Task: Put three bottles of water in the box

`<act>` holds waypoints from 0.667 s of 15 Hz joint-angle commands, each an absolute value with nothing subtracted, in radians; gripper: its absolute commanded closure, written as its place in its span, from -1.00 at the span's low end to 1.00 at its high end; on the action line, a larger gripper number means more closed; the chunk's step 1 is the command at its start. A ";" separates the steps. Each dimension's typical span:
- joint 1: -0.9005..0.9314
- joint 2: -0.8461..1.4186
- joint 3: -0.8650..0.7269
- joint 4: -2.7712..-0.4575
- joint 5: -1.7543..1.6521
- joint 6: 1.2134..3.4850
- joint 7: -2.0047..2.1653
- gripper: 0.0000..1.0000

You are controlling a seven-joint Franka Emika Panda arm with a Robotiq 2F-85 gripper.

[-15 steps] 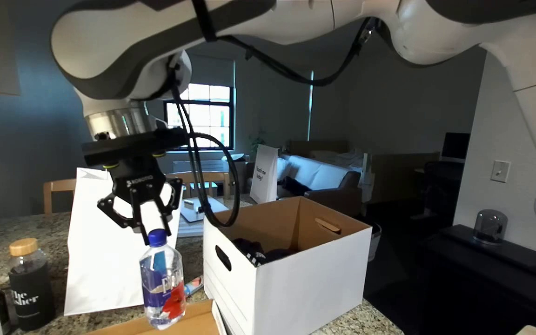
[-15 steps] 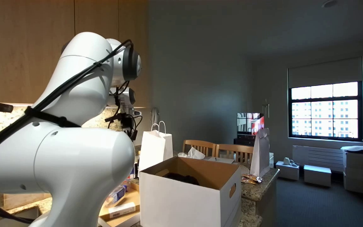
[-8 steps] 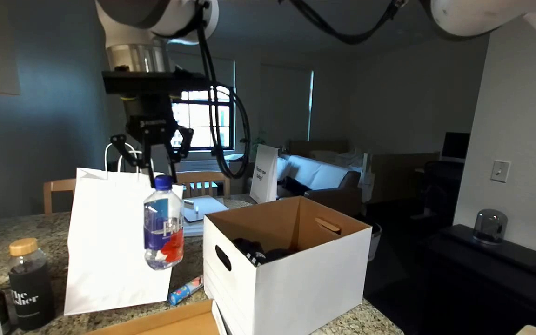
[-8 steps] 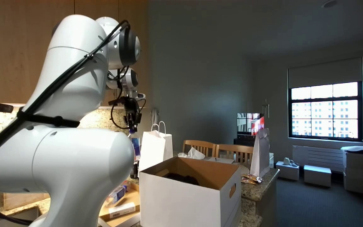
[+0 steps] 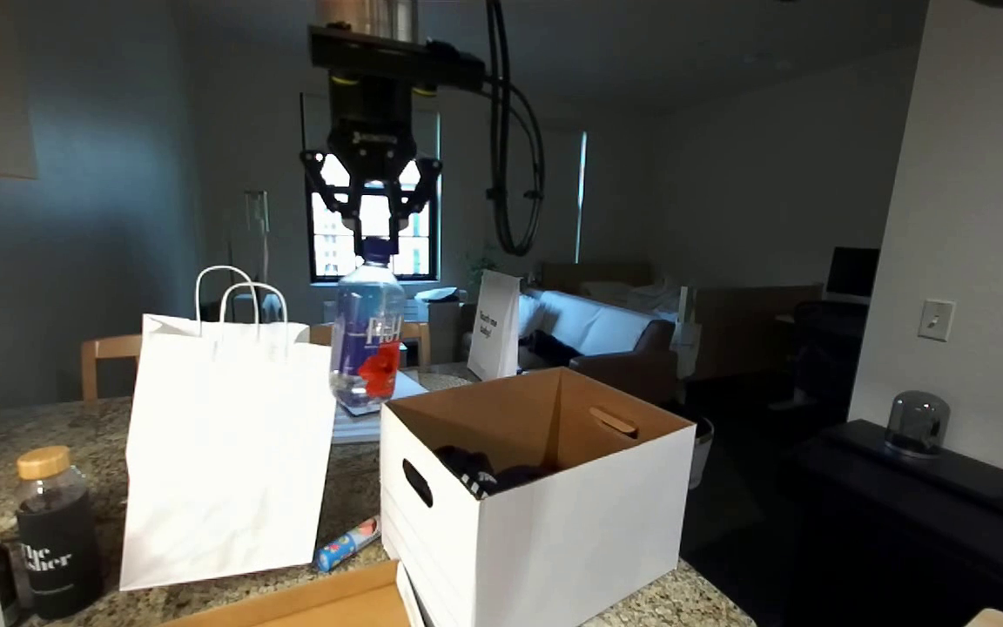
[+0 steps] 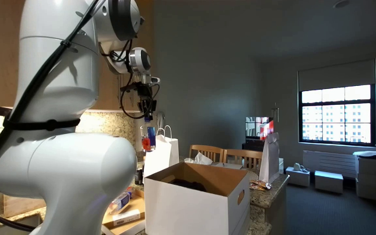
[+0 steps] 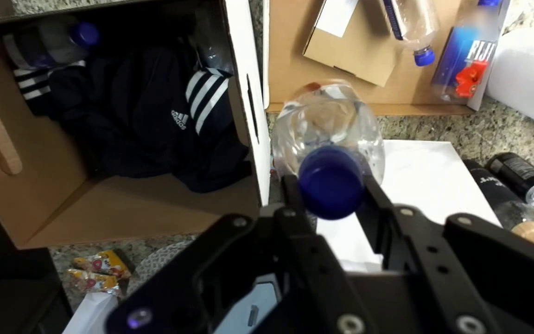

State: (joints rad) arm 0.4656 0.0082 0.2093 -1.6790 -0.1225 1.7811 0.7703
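My gripper [image 5: 376, 246] is shut on the blue cap of an upright water bottle [image 5: 369, 340], which hangs in the air just outside the box, level with or above its rim. The held bottle [image 7: 329, 116] also shows in the wrist view. The white box [image 5: 589, 522] stands open, brown inside. In the wrist view the box [image 7: 40, 153] holds dark clothing, a bottle with a blue cap [image 7: 49, 44] and another clear bottle [image 7: 213, 53], partly in shadow. Two more bottles, a tilted one [image 7: 410, 21] and a labelled one [image 7: 468, 60], lie in a shallow cardboard tray [image 7: 290, 79].
A white paper bag [image 5: 223, 470] with handles stands beside the box, near the held bottle. A dark jar with wooden lid [image 5: 57, 540] and a can [image 7: 524, 178] are beyond the bag. A small blue tube [image 5: 346, 543] lies between bag and box.
My gripper has risen and moved toward the box with the bottle in it, from over the tray to near the box's rim. The box has not moved.
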 commanded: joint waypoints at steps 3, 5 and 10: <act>0.311 -0.238 0.214 -1.969 -0.069 2.013 0.776 0.77; 0.265 -0.287 0.213 -2.047 -0.070 2.089 0.784 0.77; 0.185 -0.360 0.211 -2.219 -0.067 2.145 0.751 0.77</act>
